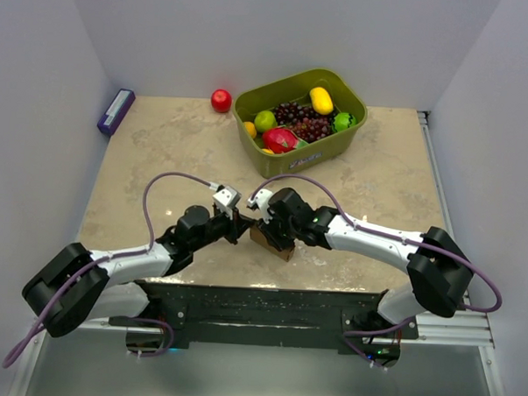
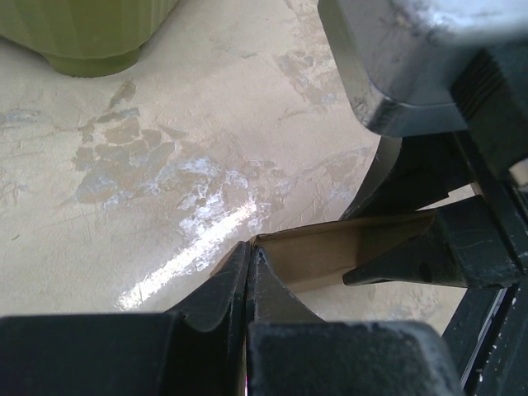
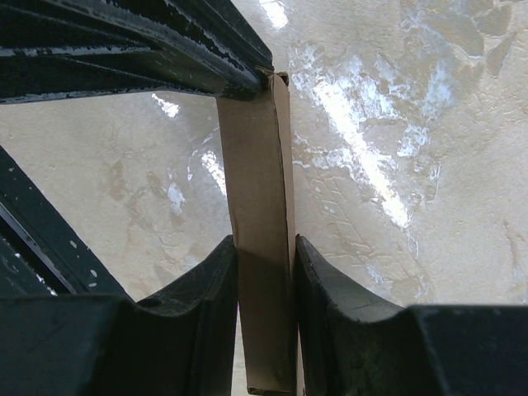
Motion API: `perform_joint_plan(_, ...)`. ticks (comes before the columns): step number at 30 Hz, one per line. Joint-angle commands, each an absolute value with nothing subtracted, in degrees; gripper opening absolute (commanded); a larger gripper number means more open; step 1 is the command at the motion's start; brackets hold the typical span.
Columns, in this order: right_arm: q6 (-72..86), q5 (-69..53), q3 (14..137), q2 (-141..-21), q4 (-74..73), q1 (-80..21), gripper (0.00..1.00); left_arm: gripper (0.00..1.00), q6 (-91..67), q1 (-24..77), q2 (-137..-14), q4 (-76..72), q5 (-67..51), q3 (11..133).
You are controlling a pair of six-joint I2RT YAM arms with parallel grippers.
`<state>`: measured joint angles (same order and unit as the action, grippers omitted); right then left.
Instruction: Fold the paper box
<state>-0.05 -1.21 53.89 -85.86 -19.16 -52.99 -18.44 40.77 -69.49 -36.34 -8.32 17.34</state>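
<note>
**Right gripper (image 3: 266,272) clamps the paper box (image 3: 256,165)**

Its matte black fingers (image 3: 206,313) squeeze a flat, smooth panel of thin brown cardboard. The left gripper (image 2: 250,264), pressed together, nips a creased edge. The box sits between them, front-middle of the glossy, mottled beige table (image 1: 160,158).

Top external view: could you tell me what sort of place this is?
Probably a robot test cell: white walls enclose a beige table, two arms are bolted at its edge, with a fruit bin as prop.
</note>
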Motion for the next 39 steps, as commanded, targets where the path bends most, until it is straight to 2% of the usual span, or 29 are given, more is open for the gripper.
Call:
perform_joint_plan(1, 0.35, 1.41, 54.4, -86.48, -20.04, -52.65, 0.27, 0.0, -17.23, 42.45, -68.38, -27.52, -4.14, 15.38)
perform_joint_plan(17, -4.3, 7.73, 57.13, -88.24, -17.23, -52.65, 0.28, 0.0, -20.39, 46.23, -66.53, -26.19, -0.18, 13.8)
perform_joint_plan(27, -6.24, 10.46, 57.57, -92.11, -14.94, -52.47, 0.28, 0.0, -23.73, 46.58, -67.15, -24.0, 7.03, 12.3)
perform_joint_plan(39, -7.65, 7.56, 56.25, -91.58, -14.41, -52.29, 0.27, 0.0, -25.22, 46.58, -61.88, -19.26, 1.93, 19.94)
